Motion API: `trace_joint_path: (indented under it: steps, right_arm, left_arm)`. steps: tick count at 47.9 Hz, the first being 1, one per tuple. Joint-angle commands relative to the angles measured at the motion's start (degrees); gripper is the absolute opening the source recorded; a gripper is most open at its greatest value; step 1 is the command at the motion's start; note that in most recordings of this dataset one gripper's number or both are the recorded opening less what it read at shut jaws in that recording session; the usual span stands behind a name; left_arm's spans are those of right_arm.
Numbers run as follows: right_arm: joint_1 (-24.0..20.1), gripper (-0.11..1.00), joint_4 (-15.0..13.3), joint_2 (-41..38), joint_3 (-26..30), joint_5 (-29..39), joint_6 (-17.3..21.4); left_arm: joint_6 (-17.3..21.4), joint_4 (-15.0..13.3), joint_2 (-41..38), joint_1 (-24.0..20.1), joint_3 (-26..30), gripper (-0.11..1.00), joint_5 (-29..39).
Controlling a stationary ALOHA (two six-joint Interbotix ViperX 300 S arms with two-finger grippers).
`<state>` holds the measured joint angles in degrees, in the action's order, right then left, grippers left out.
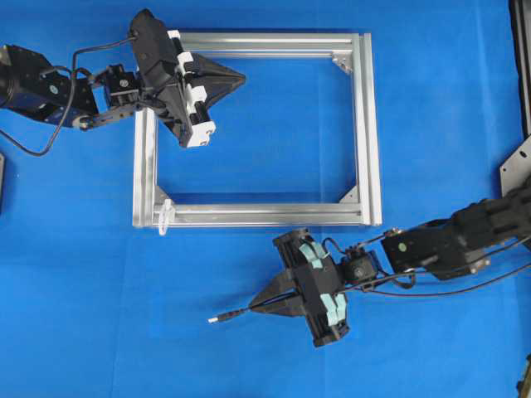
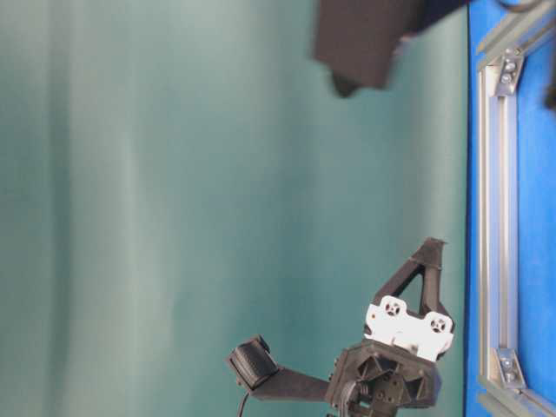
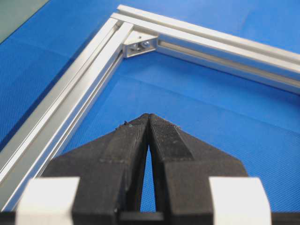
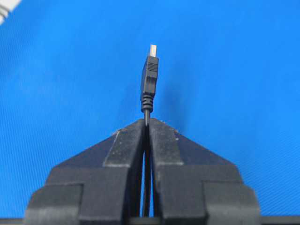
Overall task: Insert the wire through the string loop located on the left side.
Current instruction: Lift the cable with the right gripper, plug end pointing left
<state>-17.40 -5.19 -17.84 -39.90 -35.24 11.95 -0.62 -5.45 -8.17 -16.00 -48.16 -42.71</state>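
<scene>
One wire (image 4: 149, 84) pinched in right tool (image 4: 147, 123); frame (image 1: 365, 133) encloses only mat.

The frame (image 1: 365, 124) lies flat on the worktop (image 1: 265, 356). The string loop (image 1: 163, 214) sticks out at the frame's lower left corner. The left tool (image 1: 241, 80) hangs over the frame's upper left part. The right tool (image 1: 253, 308) sits below the frame, to the right of the loop. The wire (image 1: 228, 316) pokes out of it toward the left.

path: bare mat between wire (image 1: 228, 315) and string loop (image 1: 163, 214) | obstacle: none
</scene>
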Motion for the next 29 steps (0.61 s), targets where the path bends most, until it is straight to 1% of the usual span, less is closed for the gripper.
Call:
trace_joint_path:
  steps: [1, 9, 29]
  right_arm:
    - [0.18, 0.0, 0.18, 4.04, 0.53, 1.76, -0.09]
    - [0.18, 0.0, 0.18, 6.06, 0.53, 4.31, -0.18]
    - [0.18, 0.0, 0.18, 6.15, 0.44, 4.48, -0.26]
  left_arm:
    - [-0.09, 0.09, 1.58, 0.0, 0.44, 0.0, -0.26]
    - [-0.09, 0.09, 1.58, -0.09, 0.44, 0.0, -0.26]
    - [-0.09, 0.09, 1.58, -0.09, 0.44, 0.0, -0.26]
